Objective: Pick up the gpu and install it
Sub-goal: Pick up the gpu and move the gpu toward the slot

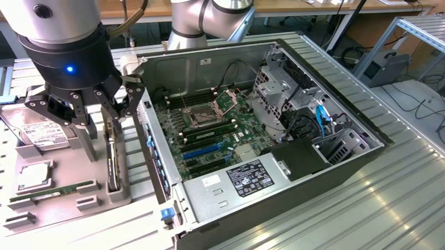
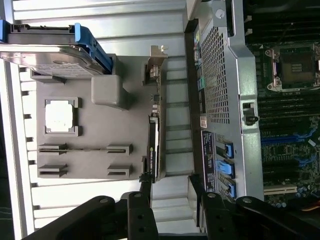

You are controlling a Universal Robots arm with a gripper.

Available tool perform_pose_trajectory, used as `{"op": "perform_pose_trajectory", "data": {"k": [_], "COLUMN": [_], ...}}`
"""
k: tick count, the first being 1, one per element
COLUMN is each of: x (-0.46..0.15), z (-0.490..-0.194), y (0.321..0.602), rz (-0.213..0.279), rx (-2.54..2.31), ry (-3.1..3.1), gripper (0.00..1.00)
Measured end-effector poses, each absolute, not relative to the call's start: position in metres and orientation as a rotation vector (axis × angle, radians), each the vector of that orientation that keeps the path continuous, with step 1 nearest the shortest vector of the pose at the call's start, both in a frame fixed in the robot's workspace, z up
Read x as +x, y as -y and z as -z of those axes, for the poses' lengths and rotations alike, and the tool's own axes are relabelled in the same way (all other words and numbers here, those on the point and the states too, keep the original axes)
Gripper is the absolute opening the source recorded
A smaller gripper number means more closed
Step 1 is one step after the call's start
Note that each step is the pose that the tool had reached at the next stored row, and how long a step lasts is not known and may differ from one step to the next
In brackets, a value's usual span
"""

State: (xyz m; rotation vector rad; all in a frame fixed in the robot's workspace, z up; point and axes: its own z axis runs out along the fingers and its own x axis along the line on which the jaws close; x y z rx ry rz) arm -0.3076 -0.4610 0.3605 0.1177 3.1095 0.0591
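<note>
- The gripper [image 1: 101,120] hangs over the grey holder tray [image 1: 90,200] on the exterior view's left. Its black fingers [image 2: 145,200] stand wide apart and hold nothing.
- The gpu [image 1: 111,156] stands on its long edge in a slot of this tray, just below the gripper and just beside the open computer case [image 1: 334,166]. In the wrist view the gpu [image 2: 154,145] is a thin dark strip with its silver bracket [image 2: 157,55] at the far end.
- On the same tray are a hard drive [image 1: 38,133] with a white label, a square processor chip [image 1: 35,177] and a green RAM stick [image 1: 52,191]. The printing on the label is too small to read.
- Inside the case, the power supply [image 1: 247,179] carries a black label with white writing, which I cannot read.
- The motherboard [image 1: 208,135] has blue and black slots.
</note>
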Motion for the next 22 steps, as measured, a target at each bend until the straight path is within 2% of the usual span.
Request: {"op": "perform_pose_trajectory", "data": {"k": [22], "x": [-0.314], "z": [-0.345], "y": [0.461], "rz": [-0.059], "rx": [0.118], "ry": [-3.11], "gripper": [0.42]}}
